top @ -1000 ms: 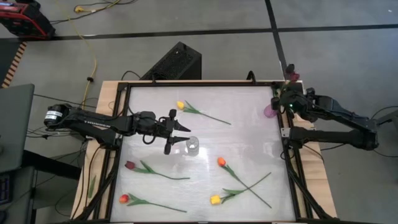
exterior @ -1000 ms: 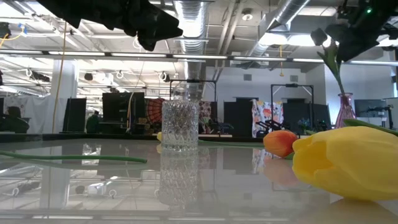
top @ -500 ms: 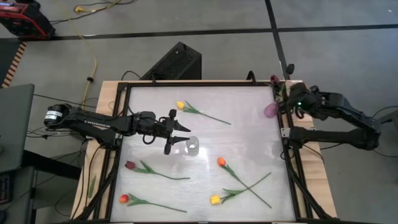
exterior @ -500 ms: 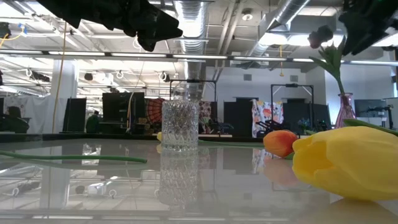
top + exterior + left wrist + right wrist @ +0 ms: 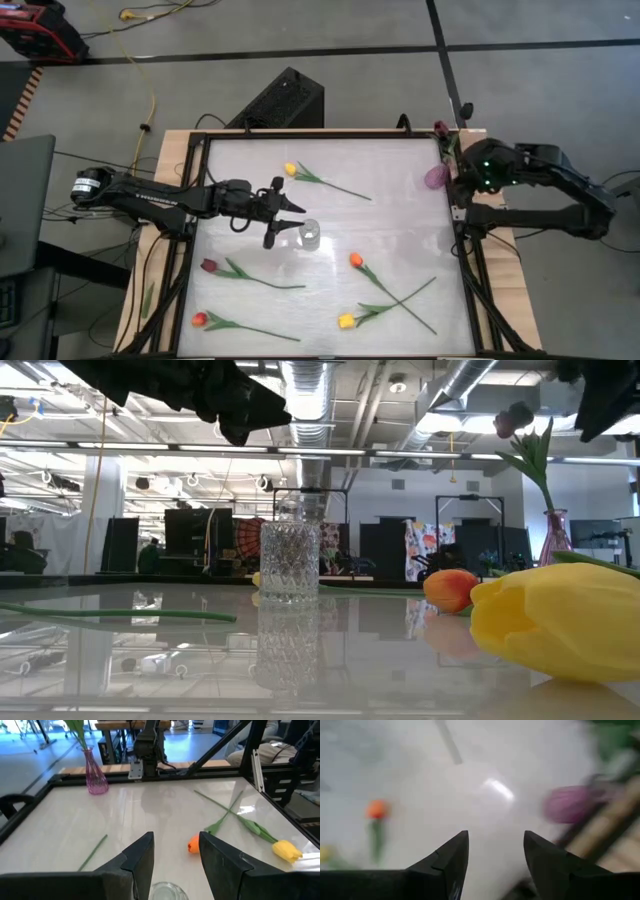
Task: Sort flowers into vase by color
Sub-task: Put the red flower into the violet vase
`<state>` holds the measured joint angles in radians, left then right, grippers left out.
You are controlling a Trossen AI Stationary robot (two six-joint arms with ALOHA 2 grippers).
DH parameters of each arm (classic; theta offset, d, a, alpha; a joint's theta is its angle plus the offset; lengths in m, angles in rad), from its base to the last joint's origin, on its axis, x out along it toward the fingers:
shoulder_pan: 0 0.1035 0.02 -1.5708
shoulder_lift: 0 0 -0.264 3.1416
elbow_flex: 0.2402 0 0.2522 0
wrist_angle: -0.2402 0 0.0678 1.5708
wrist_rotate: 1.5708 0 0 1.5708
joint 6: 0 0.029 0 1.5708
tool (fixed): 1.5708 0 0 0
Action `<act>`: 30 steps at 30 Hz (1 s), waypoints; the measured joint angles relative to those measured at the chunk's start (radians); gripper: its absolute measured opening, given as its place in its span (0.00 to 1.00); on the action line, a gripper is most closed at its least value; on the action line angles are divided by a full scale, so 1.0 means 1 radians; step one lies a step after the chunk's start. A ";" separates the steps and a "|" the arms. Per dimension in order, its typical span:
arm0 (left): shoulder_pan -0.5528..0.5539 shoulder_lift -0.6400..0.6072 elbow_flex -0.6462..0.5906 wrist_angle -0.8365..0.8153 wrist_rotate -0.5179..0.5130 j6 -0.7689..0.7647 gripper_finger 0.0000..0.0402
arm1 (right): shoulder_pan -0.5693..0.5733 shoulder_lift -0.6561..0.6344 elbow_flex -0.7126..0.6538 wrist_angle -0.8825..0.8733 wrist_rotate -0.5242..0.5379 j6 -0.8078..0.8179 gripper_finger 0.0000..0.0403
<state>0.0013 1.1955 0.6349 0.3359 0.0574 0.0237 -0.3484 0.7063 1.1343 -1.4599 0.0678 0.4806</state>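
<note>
My left gripper (image 5: 288, 222) hovers open just left of a clear cut-glass vase (image 5: 309, 234), whose rim (image 5: 167, 891) shows below the fingers in the left wrist view. My right gripper (image 5: 458, 181) is open at the table's right edge, beside a pink vase (image 5: 435, 177). A maroon tulip (image 5: 515, 420) stands in that vase by its stem, leaning. Flat on the table lie a yellow tulip (image 5: 290, 169), a maroon one (image 5: 208, 266), a red one (image 5: 199, 319), an orange one (image 5: 355, 260) and a second yellow one (image 5: 346, 321).
A black metal frame (image 5: 460, 235) runs around the white tabletop. The stems of the orange and the near yellow tulip cross (image 5: 400, 298) near the table's right front. Bare tabletop lies between the clear vase and the pink vase (image 5: 96, 777).
My right gripper has let go of the maroon tulip and drawn back from the pink vase toward the table's right edge. The tulip now stands free in the vase, its head swung toward the left.
</note>
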 joint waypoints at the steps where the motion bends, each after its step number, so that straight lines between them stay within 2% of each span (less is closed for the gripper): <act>1: 0.000 0.000 0.000 -0.009 0.000 -0.011 0.36 | 0.003 0.011 0.000 0.014 -0.037 0.019 0.54; 5: -0.005 0.000 0.000 -0.058 0.017 -0.040 0.36 | 0.056 0.055 0.000 0.042 -0.129 0.082 0.54; 9: -0.041 -0.010 0.000 -0.127 0.020 -0.075 0.36 | 0.183 0.091 0.000 0.057 -0.142 0.168 0.54; 17: -0.182 -0.110 -0.001 -0.341 0.012 -0.176 0.36 | 0.579 0.192 0.000 0.152 -0.041 0.410 0.54; 22: -0.290 -0.110 -0.001 -0.480 0.001 -0.239 0.36 | 0.815 0.306 0.000 0.281 0.055 0.509 0.54; 26: -0.364 -0.075 0.000 -0.581 -0.037 -0.273 0.36 | 0.940 0.428 0.000 0.402 0.090 0.525 0.54; 30: -0.424 -0.014 0.000 -0.618 -0.043 -0.283 0.36 | 1.008 0.561 0.000 0.510 0.096 0.525 0.54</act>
<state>-0.4227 1.1815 0.6346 -0.2822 0.0140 -0.2592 0.6592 1.2668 1.1339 -0.9503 0.1635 1.0060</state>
